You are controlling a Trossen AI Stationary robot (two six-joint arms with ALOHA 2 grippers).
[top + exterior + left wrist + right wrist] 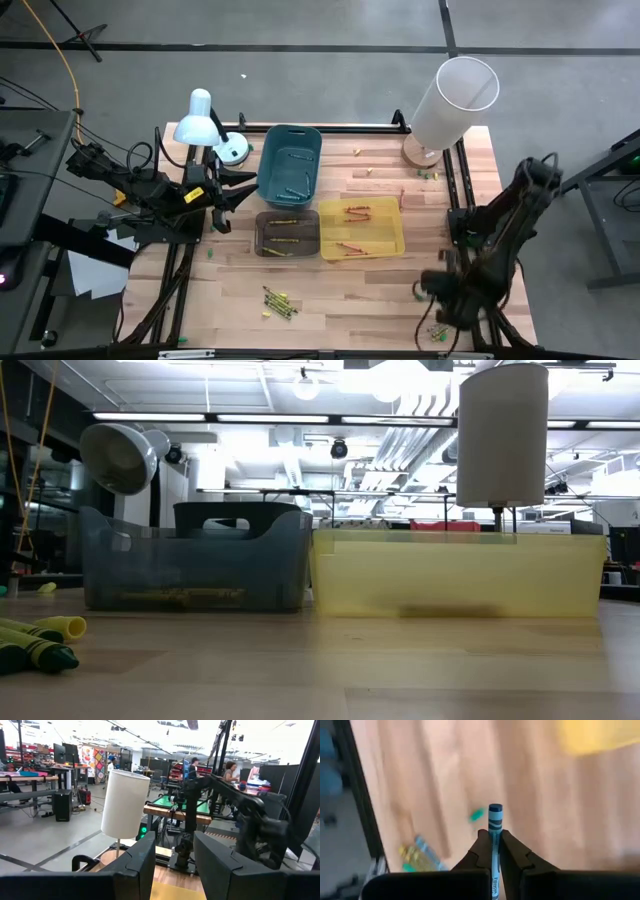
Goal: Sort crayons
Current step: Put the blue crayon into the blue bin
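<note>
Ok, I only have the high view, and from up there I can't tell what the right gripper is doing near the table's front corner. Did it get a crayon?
Observer: Yes. In the right wrist view the right gripper is shut on a thin blue paper-wrapped crayon, whose end sticks out past the fingertips.
Operator: And the left gripper, is it carrying anything?
Observer: No. The left wrist view shows the left gripper with its fingers apart and nothing between them.
</note>
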